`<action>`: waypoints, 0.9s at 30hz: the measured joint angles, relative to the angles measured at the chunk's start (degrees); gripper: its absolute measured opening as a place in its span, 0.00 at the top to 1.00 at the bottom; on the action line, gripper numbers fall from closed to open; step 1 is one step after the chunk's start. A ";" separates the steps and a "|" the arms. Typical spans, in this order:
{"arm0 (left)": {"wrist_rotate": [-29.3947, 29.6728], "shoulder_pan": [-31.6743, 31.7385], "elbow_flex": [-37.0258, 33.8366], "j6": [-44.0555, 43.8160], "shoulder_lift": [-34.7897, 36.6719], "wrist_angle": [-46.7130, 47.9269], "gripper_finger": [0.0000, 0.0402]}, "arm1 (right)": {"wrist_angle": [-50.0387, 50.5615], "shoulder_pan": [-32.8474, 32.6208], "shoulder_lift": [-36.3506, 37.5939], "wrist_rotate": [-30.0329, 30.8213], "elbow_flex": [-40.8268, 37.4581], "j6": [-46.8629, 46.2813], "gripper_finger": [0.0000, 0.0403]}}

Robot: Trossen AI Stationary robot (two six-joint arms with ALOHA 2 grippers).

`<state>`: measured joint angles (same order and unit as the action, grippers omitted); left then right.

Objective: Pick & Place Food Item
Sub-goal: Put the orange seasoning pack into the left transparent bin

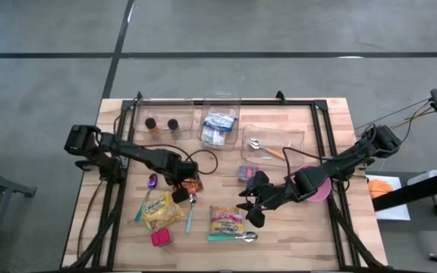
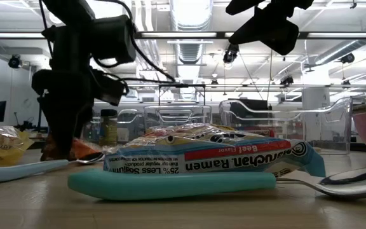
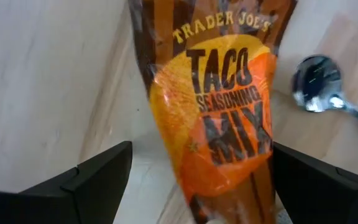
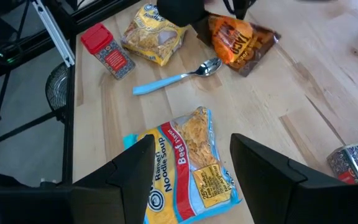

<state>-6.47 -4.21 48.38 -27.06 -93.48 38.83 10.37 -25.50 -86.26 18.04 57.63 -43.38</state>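
The left gripper (image 1: 189, 184) is wide open around the orange packet (image 3: 219, 118) marked "TRADER JOE'S TACO SEASONING MIX", lying on the worktop (image 1: 294, 227). The right gripper (image 1: 253, 208), half open and empty, hovers beside the "Ramen Noodle Soup" pack (image 4: 188, 168).

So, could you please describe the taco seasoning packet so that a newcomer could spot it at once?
On the wooden table, look just below the left gripper, whose open fingers straddle it. The taco seasoning packet lies flat beside a blue-handled spoon; it is the only orange-and-brown pouch, whereas the neighbouring noodle packets are yellow.
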 joint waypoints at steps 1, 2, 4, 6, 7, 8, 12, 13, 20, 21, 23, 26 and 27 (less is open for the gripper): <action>0.24 0.00 -0.02 0.23 -0.61 0.03 0.08 | 0.00 0.00 0.00 0.00 0.00 0.03 0.49; 0.26 0.00 0.07 0.18 -1.16 -0.02 0.09 | 0.02 0.00 0.00 0.00 0.00 0.03 0.49; 0.62 -0.02 0.22 0.17 -2.30 0.10 0.12 | 0.01 0.00 0.00 -0.01 0.00 0.04 0.49; 0.99 -0.02 0.33 0.15 -3.06 0.30 0.18 | 0.02 0.00 0.00 -0.01 0.00 0.03 0.49; 1.14 0.02 0.36 0.15 -3.24 0.41 0.23 | 0.04 0.00 0.00 -0.01 0.00 0.03 0.49; 1.34 0.02 0.42 0.13 -3.32 0.49 0.29 | 0.02 0.00 0.00 -0.02 0.00 0.03 0.49; 2.54 0.09 0.20 0.15 -2.91 0.70 0.57 | 0.04 0.00 0.02 -0.02 0.00 0.05 0.49; 2.66 0.13 0.14 0.15 -2.73 0.64 0.65 | 0.02 0.00 0.02 -0.02 0.00 0.05 0.49; 1.78 0.02 0.16 0.15 -2.04 -2.17 0.86 | 0.02 0.00 0.02 -0.04 0.00 0.05 0.49; 1.80 0.02 0.13 0.13 -2.05 -2.33 0.86 | 0.02 0.00 0.02 -0.02 0.00 0.05 0.49; 1.66 0.02 0.13 -0.58 -1.86 -2.38 0.86 | 0.01 -0.01 0.02 -0.04 0.00 0.01 0.49; 1.52 0.02 0.02 -2.53 -0.66 -2.45 0.86 | 0.02 -0.02 0.02 -0.02 0.00 -0.58 0.49; 1.46 0.02 0.04 -3.35 0.02 -2.41 0.86 | 0.02 -0.02 0.02 0.06 0.00 -1.56 0.49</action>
<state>-5.01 -4.19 48.42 -30.41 -93.46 36.42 10.39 -25.52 -86.24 18.10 57.63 -44.94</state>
